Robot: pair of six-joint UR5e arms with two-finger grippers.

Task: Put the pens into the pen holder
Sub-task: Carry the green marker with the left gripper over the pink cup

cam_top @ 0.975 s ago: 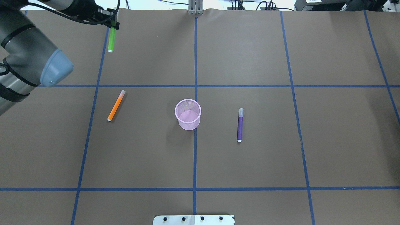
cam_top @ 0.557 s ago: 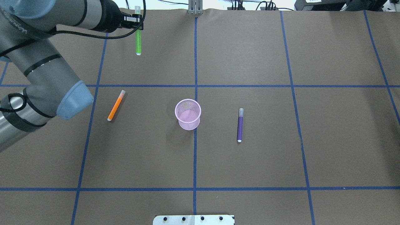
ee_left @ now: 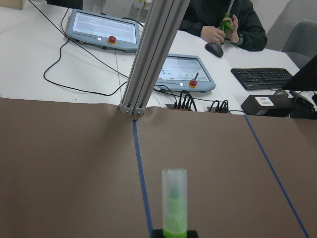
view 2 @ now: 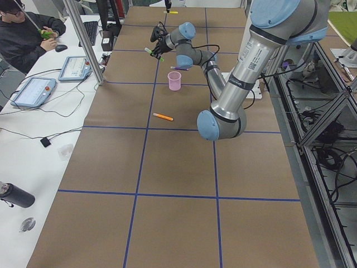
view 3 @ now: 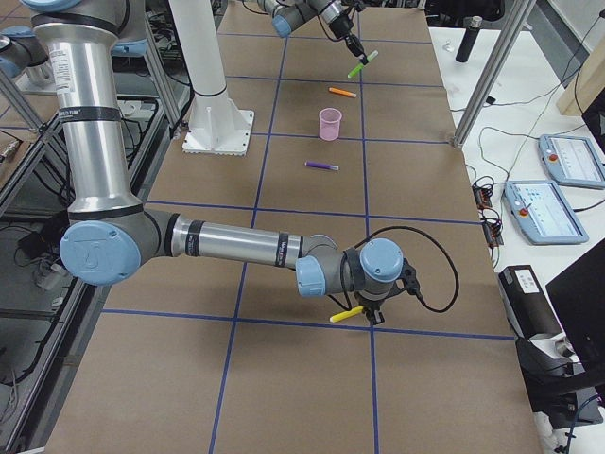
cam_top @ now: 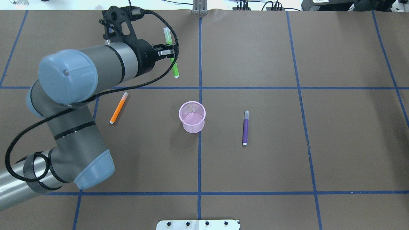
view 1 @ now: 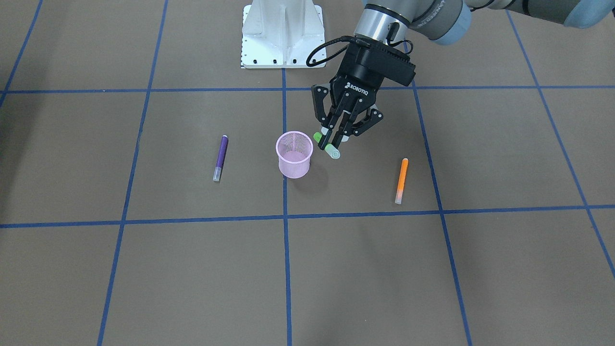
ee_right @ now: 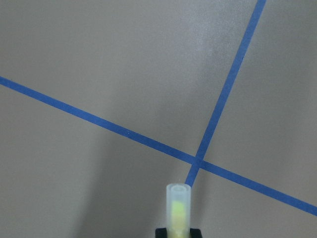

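Clamps the tilted green pen [cam_top: 174, 68] in the left gripper [cam_top: 170, 52], aloft, beyond and slightly left of the pen holder [cam_top: 191, 103]. Pinches the yellow pen [ee_right: 178, 208] in the right gripper [view 3: 362, 310], low at the table's right end. Has orange pen [cam_top: 118, 108] lying left, purple pen [cam_top: 245, 127] right, both apart from it.

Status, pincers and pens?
Left pincer shut on green pen, not yet over pen holder. Right pincer shut on yellow pen. Orange pen, purple pen lying loose. Nothing blocking.
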